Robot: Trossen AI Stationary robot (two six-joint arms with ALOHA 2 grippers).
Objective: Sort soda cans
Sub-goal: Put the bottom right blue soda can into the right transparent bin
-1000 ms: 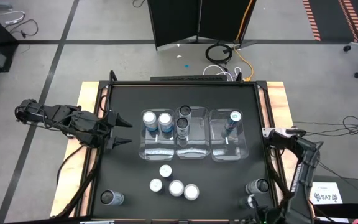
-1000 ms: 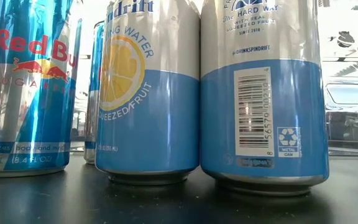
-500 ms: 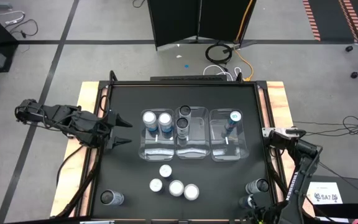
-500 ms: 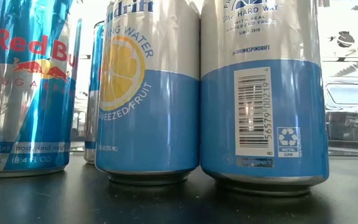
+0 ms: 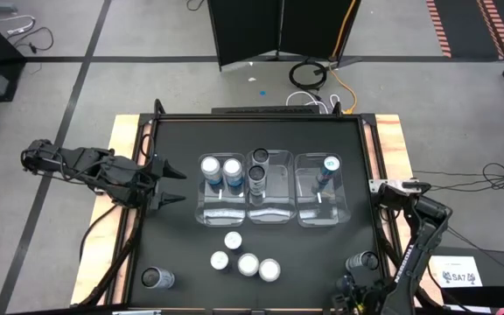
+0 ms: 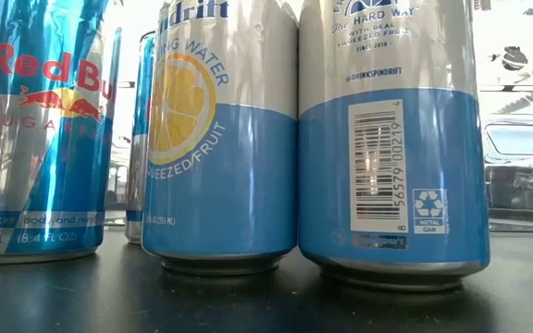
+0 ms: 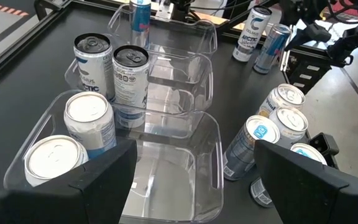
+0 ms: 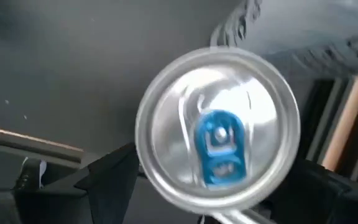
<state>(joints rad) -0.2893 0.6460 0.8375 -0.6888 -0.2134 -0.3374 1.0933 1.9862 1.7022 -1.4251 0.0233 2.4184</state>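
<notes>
Soda cans are spread over the desk (image 5: 182,254). Some already stand in the three clear bins (image 5: 274,216), four wait in a loose group (image 5: 245,261) in front of the bins, one stands alone (image 5: 156,278) at the front left corner, and two are at the front right corner.

The step in hand seems to be picking up a front right can, the one with the blue tab (image 8: 218,127). The right gripper (image 8: 216,168) hangs directly over it, fingers spread wide, one on each side of the lid. Whether the pads touch the wall cannot be told.

To do it well, the gripper should go down centred, close below the rim, and lift straight up, because the neighbour can (image 5: 363,261) is just beside.

The left gripper (image 7: 194,180) waits left of the bins - spread and holding nothing.
</notes>
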